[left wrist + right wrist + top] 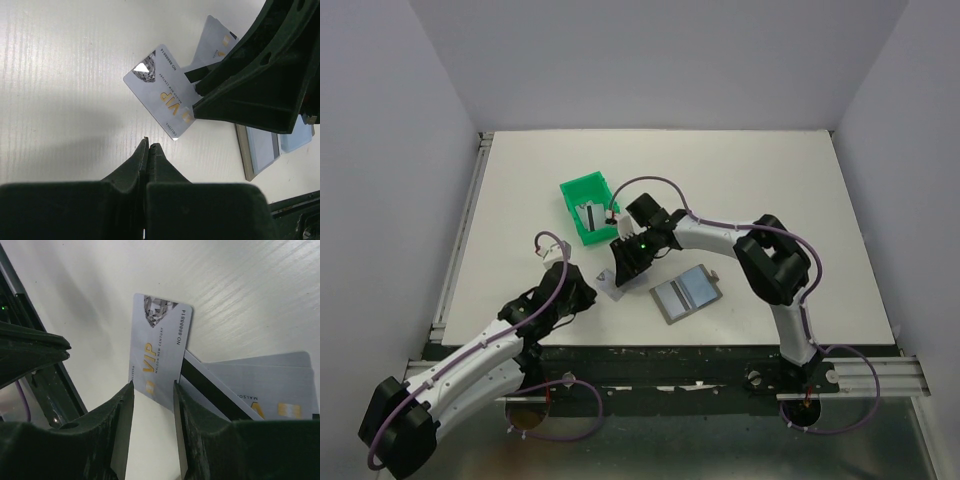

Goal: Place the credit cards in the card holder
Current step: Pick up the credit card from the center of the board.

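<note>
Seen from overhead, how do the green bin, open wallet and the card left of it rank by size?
1-2. green bin and wallet: look about alike, so unranked.
3. card: clearly smallest, partly hidden.

- The bin (582, 186) stands on the desk (770, 180) behind the middle, with several cards inside it.
- In front of the bin, a few overlapping cards (611, 286) lie on the desk. The top card (159, 345) lies across the lower ones (270, 385).
- The card holder (686, 294) lies opened flat just right of the cards, apart from them.
- The right arm's fingers (120, 430) stand over the cards, part open above one end of the top card.
- The left arm's fingers (135, 170) sit pressed together just left of the cards, not touching them.
</note>
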Available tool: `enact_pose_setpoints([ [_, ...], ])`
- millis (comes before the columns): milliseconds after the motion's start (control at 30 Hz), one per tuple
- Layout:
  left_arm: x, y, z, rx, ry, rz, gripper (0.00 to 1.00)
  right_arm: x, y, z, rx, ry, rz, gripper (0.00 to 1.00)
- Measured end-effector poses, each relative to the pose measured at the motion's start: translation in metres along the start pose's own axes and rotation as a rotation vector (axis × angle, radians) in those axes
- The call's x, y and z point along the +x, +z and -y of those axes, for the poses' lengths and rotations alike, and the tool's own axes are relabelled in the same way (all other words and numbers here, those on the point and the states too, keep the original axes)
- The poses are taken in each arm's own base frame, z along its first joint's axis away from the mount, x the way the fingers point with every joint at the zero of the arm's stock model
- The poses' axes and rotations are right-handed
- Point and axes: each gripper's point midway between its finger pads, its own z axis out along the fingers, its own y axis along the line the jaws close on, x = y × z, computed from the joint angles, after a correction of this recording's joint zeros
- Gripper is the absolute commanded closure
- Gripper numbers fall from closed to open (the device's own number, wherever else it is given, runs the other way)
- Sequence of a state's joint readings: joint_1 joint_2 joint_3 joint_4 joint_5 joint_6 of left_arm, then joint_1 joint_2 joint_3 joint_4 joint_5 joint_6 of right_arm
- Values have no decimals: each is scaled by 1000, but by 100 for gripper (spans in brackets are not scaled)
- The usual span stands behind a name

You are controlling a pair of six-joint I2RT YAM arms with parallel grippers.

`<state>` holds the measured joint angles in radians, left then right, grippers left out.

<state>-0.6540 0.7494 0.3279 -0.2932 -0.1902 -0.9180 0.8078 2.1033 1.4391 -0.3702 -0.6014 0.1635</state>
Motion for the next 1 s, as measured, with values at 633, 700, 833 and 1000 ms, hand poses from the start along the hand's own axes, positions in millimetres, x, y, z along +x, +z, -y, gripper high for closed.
enact_pose_setpoints([
  [633,-20,11,-22,-135,-12,20,100,27,-18,-50,-101,-64,-7,54],
  [700,-28,16,-16,-136,3,25,100,16,-39,-54,-77,-66,70,54],
  [833,-44,29,-1,-136,42,28,100,-7,-83,-62,-27,-81,232,54],
  [1000,-55,49,10,-149,91,11,100,-6,-108,-66,9,-82,315,54],
])
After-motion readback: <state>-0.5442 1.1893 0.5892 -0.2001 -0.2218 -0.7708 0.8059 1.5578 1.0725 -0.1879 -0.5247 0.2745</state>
